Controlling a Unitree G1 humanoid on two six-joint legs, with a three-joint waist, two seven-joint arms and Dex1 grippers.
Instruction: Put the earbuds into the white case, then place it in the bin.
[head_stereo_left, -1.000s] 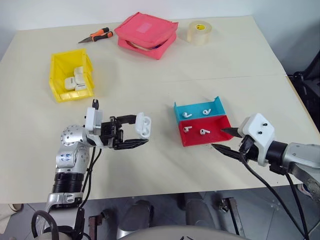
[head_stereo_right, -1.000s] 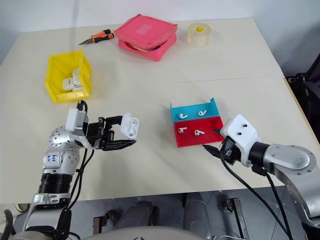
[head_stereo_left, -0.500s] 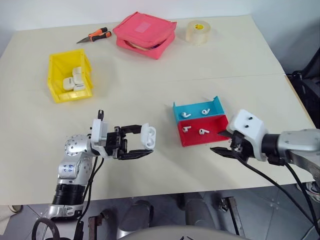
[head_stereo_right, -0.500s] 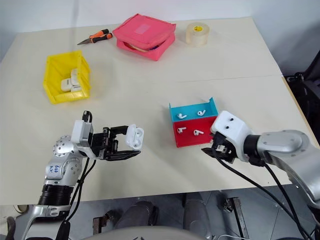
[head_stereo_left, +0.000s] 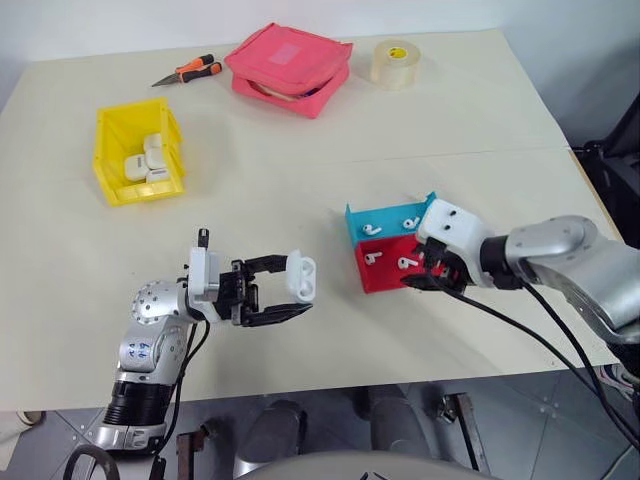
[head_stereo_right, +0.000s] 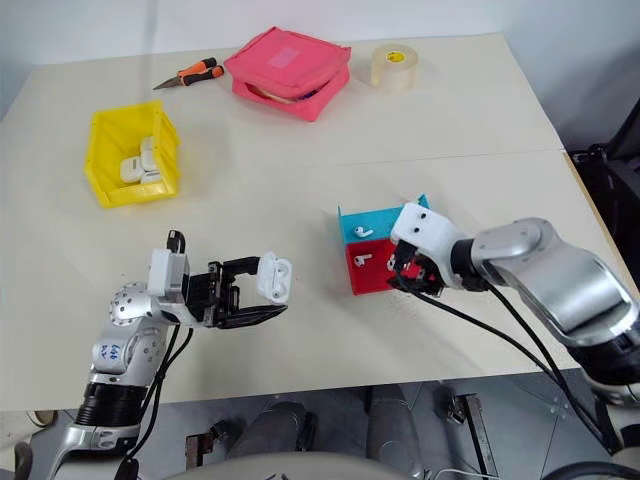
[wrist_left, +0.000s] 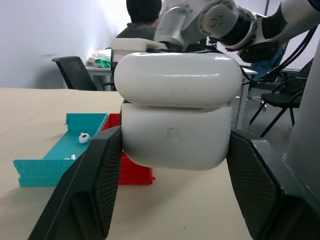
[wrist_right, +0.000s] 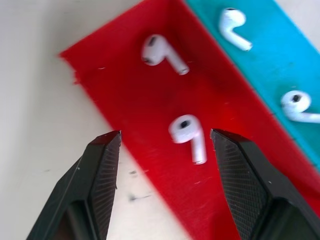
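Left gripper (head_stereo_left: 290, 298) clamps white case (head_stereo_left: 301, 277); right gripper (wrist_right: 165, 145) open above earbud (wrist_right: 188, 131) in red tray (head_stereo_left: 380, 280), 3 o'clock of case.

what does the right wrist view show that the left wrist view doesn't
Right wrist view: the right gripper open above an earbud in the red tray, a second earbud beside it, and two more in the blue tray.

Left wrist view: the white case clamped in the left gripper, with a seated person and chairs behind.

Both: the two trays on the tan table.
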